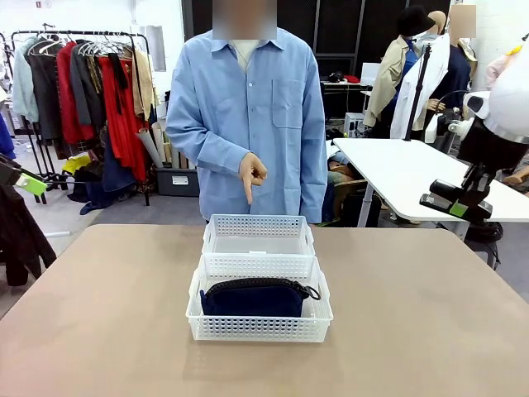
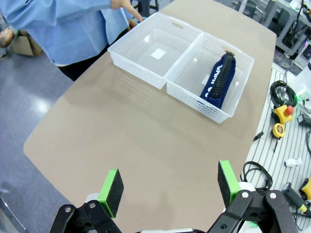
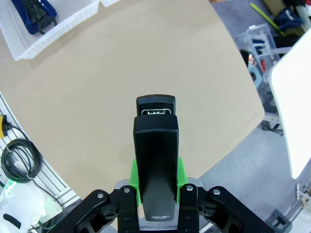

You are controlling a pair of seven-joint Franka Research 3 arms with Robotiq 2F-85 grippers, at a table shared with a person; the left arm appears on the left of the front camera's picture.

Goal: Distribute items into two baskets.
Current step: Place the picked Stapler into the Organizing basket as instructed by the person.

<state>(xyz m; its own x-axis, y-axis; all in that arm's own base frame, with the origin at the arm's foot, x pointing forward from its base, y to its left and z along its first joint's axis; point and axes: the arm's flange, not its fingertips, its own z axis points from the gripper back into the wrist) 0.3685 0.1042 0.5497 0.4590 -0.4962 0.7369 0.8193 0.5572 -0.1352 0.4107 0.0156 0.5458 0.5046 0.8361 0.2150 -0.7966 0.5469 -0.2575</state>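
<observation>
Two white lattice baskets stand end to end at mid-table. The far basket (image 1: pixel 258 225) (image 2: pixel 137 64) is empty. The near basket (image 1: pixel 259 327) (image 2: pixel 195 100) (image 3: pixel 50 35) holds the navy zippered pouch (image 1: pixel 254 298) (image 2: pixel 218 80) (image 3: pixel 33 10). My right gripper (image 1: pixel 457 207) (image 3: pixel 156 178) hangs high off the table's right side, shut on the black stapler (image 1: pixel 445 201) (image 3: pixel 156 145), which sticks out past its green pads. At the far left, high above the table, my left gripper (image 1: pixel 26 181) (image 2: pixel 169 182) is open with nothing between its fingers.
A person in a blue shirt stands at the far edge, one hand (image 1: pixel 250 175) (image 2: pixel 127 7) pointing a finger down at the far basket. The tan table (image 1: pixel 107 314) is bare around the baskets. A white table (image 1: pixel 405 169) stands at the back right.
</observation>
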